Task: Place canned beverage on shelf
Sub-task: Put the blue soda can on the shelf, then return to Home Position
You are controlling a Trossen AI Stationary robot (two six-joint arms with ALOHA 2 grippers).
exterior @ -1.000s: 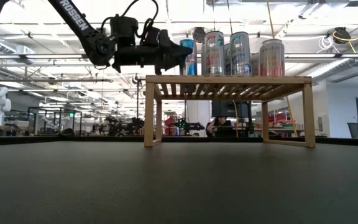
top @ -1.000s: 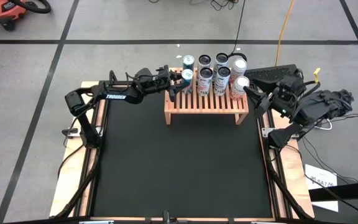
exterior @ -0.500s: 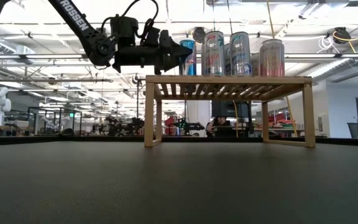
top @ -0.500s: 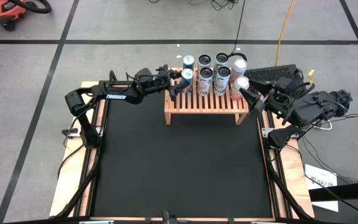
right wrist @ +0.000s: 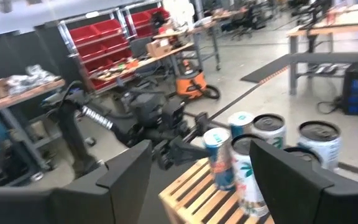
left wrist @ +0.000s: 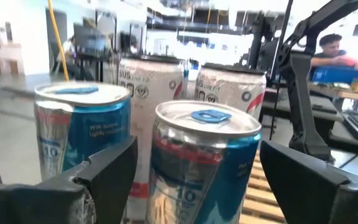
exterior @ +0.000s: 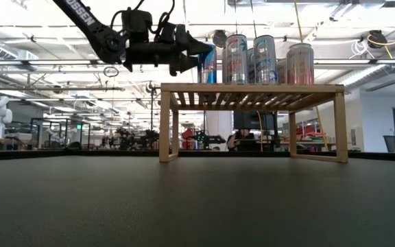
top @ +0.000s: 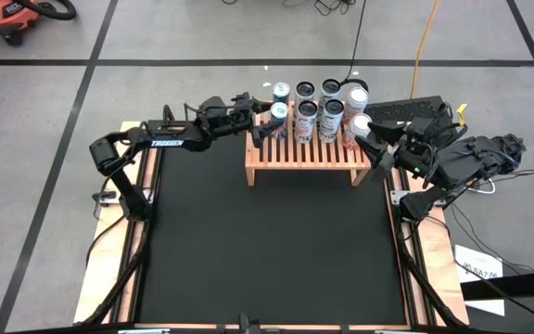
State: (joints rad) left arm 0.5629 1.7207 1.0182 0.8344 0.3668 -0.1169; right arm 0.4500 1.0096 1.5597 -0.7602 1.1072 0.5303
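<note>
I had the shelf (top: pixel 307 153) sitting at the 12 o'clock edge of the black table (top: pixel 267 250), with a cluster of cans standing upright on the far part of its slatted top. From overhead, the left end effector (top: pixel 265 125) was at the shelf's 9 o'clock end, its fingers spread to either side of the blue can (top: pixel 278 112) that stood upright on the slats at the cluster's near-left corner. In the left wrist view that blue can (left wrist: pixel 201 165) stood between my two dark fingers (left wrist: pixel 104 177) with clear gaps on both sides, so nothing was clamped; a second blue can (left wrist: pixel 82 127) stood just beside it, with two white cans (left wrist: pixel 148 93) behind. From table height, the left end effector (exterior: pixel 187 55) hung above the shelf's left end, level with the cans' upper halves, and the cans rested on the shelf top (exterior: pixel 251 88). The right end effector (top: pixel 367 139) waited at the shelf's 3 o'clock end, near the white can (top: pixel 360 125) at that corner; its fingers (right wrist: pixel 126 171) stood apart in the right wrist view with nothing between them.
</note>
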